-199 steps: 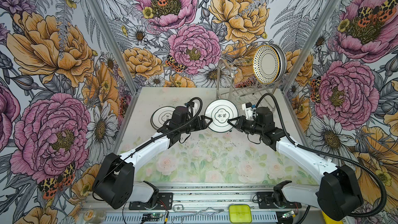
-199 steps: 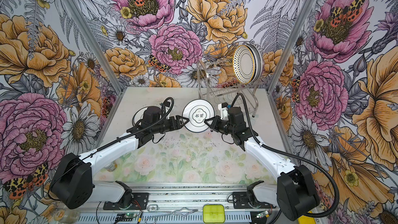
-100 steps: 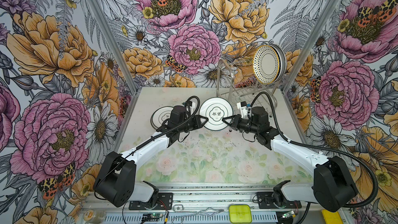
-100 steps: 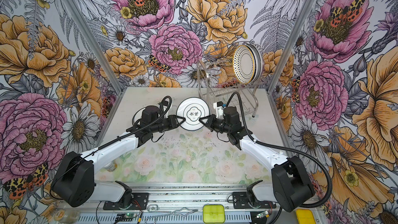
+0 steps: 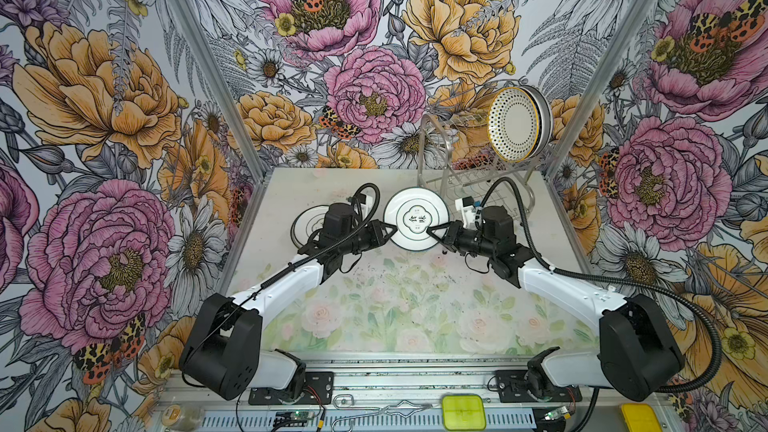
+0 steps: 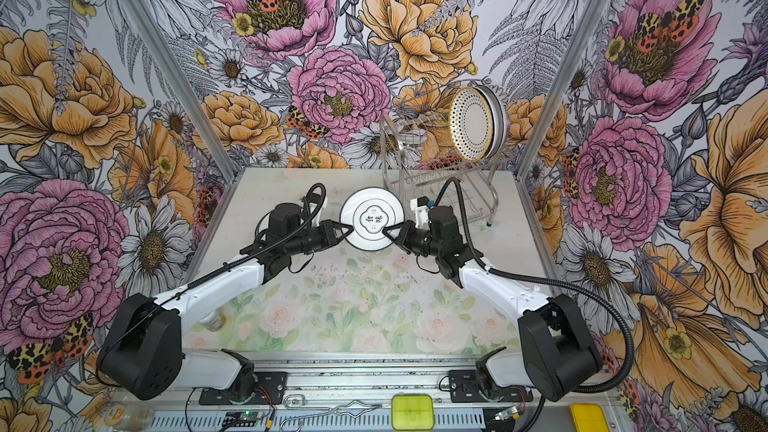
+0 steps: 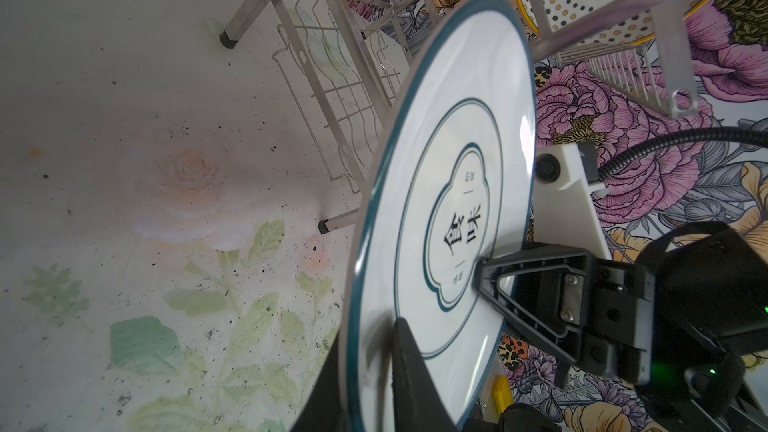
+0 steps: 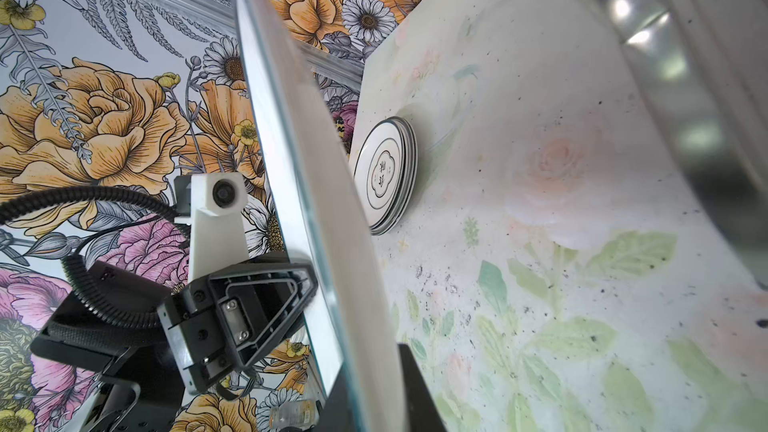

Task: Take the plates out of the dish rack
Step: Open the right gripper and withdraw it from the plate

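- stacked plates [image 5: 306, 224] [image 8: 384, 176]: flat on the table [image 5: 395, 305], at 9 o'clock from the held plate, partly hidden by the left wrist. Top one is white with dark ring lines and a character medallion.
- left gripper [image 5: 390, 229] [image 6: 346, 229] [image 8: 309, 280]: fingers pressed together on the held plate's rim at about 8 o'clock. In the left wrist view one finger [image 7: 409, 371] lies flat on the plate's face.
- held plate [image 5: 415, 218] [image 6: 372, 218] [image 7: 449, 201] [image 8: 299, 160]: white, teal rim, black characters in the centre. It is off the table mid-workspace, face up, and spans the gap between both grippers.
- right gripper [image 5: 433, 229] [image 6: 389, 229] [image 7: 484, 274]: comes in from 4 o'clock and straddles the rim, with the upper fingertip on the plate's face next to the medallion. Cannot tell whether it is clamped or slack.
- dish rack [image 5: 432, 147] [image 6: 395, 147]: stands on the table at 1 o'clock from the held plate, close to it but not touching.
- dotted plate [image 5: 513, 124] [image 6: 471, 124]: black dots, yellow rim. It stands on edge at the right end of the rack's upper level, with more plates right behind it; cannot tell how many.
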Controlling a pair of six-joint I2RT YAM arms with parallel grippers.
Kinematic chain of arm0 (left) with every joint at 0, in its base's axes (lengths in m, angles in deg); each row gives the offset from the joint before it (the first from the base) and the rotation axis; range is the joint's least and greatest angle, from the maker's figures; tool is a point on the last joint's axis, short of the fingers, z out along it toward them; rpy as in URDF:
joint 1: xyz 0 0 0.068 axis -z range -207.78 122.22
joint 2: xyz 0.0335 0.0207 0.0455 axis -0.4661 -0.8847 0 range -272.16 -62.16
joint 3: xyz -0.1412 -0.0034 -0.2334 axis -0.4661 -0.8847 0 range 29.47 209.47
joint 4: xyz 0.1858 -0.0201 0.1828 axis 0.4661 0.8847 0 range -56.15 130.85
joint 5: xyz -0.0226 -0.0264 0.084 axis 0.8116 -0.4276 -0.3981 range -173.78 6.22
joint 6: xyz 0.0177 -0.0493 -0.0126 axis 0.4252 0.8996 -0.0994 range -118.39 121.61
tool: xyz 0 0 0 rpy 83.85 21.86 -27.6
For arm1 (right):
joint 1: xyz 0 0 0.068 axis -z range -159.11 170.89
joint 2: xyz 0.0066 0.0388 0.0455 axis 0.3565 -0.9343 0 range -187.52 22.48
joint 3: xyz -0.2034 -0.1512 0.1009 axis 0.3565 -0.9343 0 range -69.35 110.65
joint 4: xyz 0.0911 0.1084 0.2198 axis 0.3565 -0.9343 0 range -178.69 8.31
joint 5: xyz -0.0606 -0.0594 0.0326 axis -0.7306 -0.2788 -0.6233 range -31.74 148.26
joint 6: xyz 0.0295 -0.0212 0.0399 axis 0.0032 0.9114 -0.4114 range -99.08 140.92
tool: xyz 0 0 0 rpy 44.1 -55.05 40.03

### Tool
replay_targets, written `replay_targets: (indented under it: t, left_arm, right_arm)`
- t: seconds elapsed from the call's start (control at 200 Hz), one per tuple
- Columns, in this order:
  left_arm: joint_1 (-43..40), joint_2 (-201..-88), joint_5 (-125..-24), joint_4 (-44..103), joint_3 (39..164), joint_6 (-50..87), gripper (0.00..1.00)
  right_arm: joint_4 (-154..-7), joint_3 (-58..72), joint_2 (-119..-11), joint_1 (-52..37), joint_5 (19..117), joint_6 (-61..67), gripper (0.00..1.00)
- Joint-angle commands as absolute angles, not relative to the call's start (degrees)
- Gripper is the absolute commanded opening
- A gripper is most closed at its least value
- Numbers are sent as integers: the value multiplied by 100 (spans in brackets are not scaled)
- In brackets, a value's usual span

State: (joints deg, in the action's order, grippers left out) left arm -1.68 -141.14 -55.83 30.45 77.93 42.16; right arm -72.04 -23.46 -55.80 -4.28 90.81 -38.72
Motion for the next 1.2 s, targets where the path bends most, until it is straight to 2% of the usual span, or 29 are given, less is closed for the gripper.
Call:
replay_targets:
  t: [0.0, 0.195, 0.33, 0.5, 0.705, 1.016, 1.196]
  left_arm:
    - [-147, -13936, -5475, 3112, 7646, 3878, 0]
    - [-332, -13745, -5460, 3342, 7588, 3790, 0]
    - [-618, -13547, -5377, 3538, 7513, 3805, 0]
    - [-1129, -13243, -5089, 3744, 7344, 3777, 0]
    - [-2080, -12971, -5023, 4130, 7197, 3954, 0]
    - [-3459, -12974, -5489, 4806, 7218, 4029, 0]
    - [-3932, -13227, -5709, 4967, 7402, 3943, 0]
  right_arm:
    - [-6843, -2190, -5570, -594, 9193, -3771, 28]
    - [-6915, -2180, -5583, -592, 9115, -3746, 44]
    - [-7095, -2180, -5539, -592, 8991, -3659, 52]
    - [-7340, -2212, -5514, -593, 8809, -3561, 54]
    - [-8401, -2076, -5390, -592, 8431, -3052, 56]
    - [-9409, -2239, -4936, -566, 7784, -2458, 57]
    - [-9887, -2304, -4709, -484, 7256, -2171, 58]
